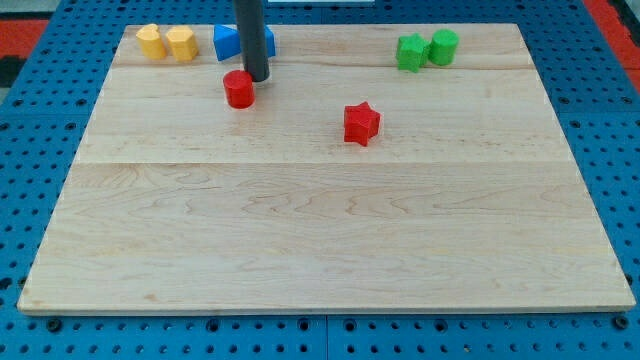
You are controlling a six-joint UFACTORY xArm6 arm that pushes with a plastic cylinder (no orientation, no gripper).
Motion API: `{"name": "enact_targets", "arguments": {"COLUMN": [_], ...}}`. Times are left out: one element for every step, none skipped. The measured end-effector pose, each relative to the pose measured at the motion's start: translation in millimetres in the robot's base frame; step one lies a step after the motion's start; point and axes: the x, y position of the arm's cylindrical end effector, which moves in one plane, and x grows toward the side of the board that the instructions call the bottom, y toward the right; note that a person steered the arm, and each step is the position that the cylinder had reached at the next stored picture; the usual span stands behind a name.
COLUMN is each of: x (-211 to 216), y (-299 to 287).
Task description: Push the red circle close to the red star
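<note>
The red circle (239,89) sits on the wooden board in the upper left part of the view. The red star (361,123) lies to its right and slightly lower, about a fifth of the board's width away. My tip (257,78) is at the upper right edge of the red circle, touching or nearly touching it. The rod rises from there to the view's top and covers part of the blue blocks behind it.
Two yellow blocks (166,42) sit at the board's top left. Blue blocks (229,43) lie just behind the rod. Two green blocks (427,49) sit at the top right. The board (320,240) rests on a blue pegboard surface.
</note>
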Motion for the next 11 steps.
{"name": "enact_targets", "arguments": {"x": [1.3, 30.8, 41.1, 41.1, 35.6, 25.4, 25.3, 50.2, 40.5, -21.0, -90.4], "y": [-56.7, -79.1, -32.2, -43.5, -61.8, -36.1, 30.7, 54.6, 65.9, 63.4, 63.4]}}
